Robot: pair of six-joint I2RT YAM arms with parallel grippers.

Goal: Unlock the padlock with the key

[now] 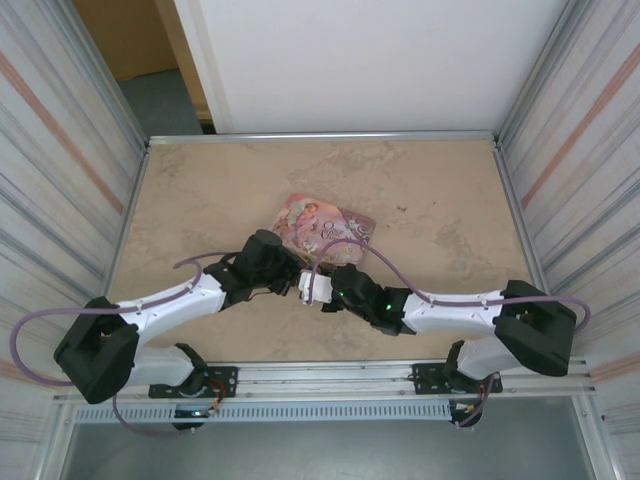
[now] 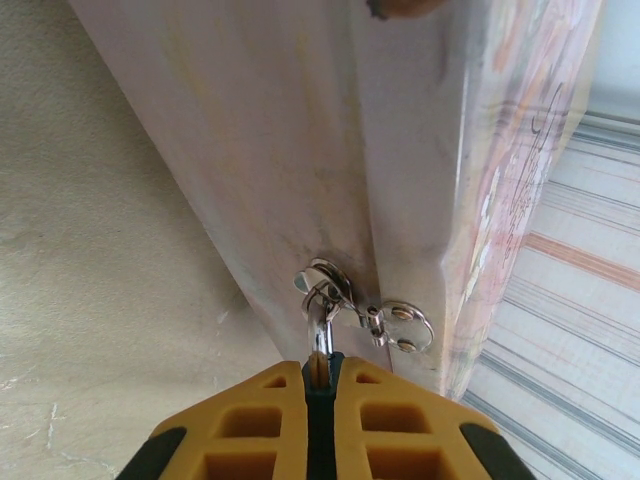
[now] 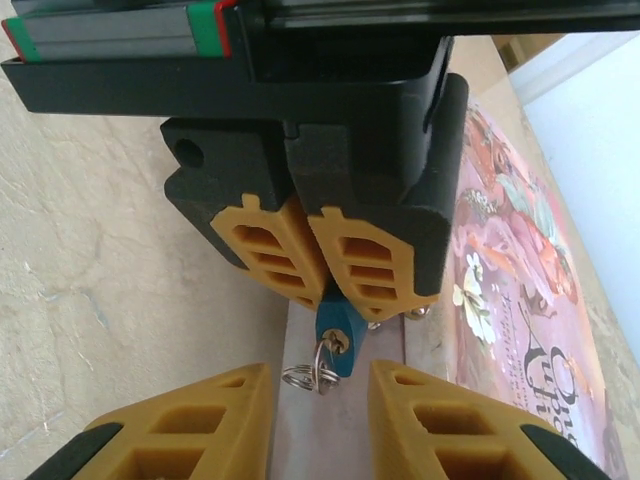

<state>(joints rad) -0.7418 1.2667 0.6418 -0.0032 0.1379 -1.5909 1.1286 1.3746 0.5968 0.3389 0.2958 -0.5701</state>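
Observation:
The tiny blue-teal padlock (image 3: 338,322) hangs at the front wall of the pink tin (image 1: 322,225). Its thin metal shackle (image 2: 320,335) passes through the tin's hasp loop (image 2: 325,280). My left gripper (image 2: 322,362) is shut on the padlock, whose lower end pokes out below the yellow fingers (image 3: 290,250). A small key (image 3: 333,350) appears to sit in the brass keyhole, with its split ring (image 3: 308,376) dangling. My right gripper (image 3: 320,395) faces it, jaws open on either side of the ring and touching nothing. Both grippers meet just in front of the tin (image 1: 300,278).
The hasp's round plate (image 2: 405,325) is riveted to the tin's wall. The tin lies on the beige table (image 1: 200,200), slightly right of centre. Striped walls (image 1: 60,150) close in both sides. A purple cable (image 1: 370,255) arcs over the right arm.

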